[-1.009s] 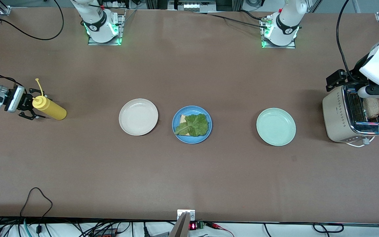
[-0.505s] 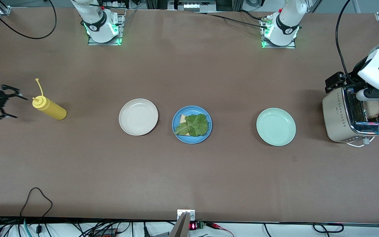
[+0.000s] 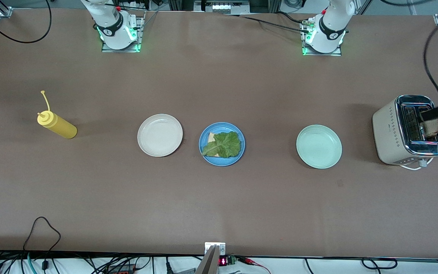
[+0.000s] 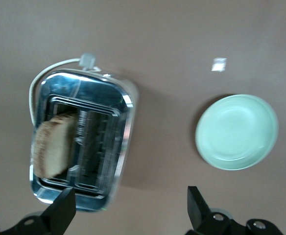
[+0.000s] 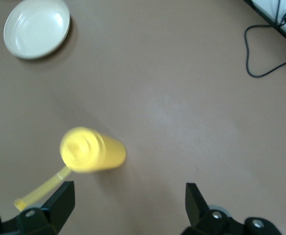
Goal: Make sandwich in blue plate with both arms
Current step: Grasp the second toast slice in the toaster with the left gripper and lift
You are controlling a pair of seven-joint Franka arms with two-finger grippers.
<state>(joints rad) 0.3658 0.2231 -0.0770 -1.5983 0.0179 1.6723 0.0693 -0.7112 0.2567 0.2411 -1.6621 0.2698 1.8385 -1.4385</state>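
Note:
The blue plate (image 3: 239, 153) sits mid-table and holds one light-brown bread slice (image 3: 210, 137) with a green lettuce leaf (image 3: 224, 144) on top. A second toasted slice (image 3: 432, 126) stands in a slot of the silver toaster (image 3: 392, 131); it also shows in the left wrist view (image 4: 51, 147). My left gripper (image 4: 131, 210) is open and empty, high over the toaster (image 4: 96, 142); only a black finger (image 3: 437, 111) shows in the front view. My right gripper (image 5: 128, 200) is open and empty, above the table beside the yellow bottle (image 5: 91, 149).
A cream-white plate (image 3: 160, 135) lies beside the blue plate toward the right arm's end. A mint-green plate (image 3: 319, 146) lies toward the left arm's end, between the blue plate and the toaster. The yellow squeeze bottle (image 3: 56, 125) stands near the right arm's end. A black cable (image 5: 270, 49) trails off the table edge.
The right gripper has pulled away from the yellow bottle to the table's end. The left arm has moved aside and a little lower and mostly left the front view. The bread stays in the slot.

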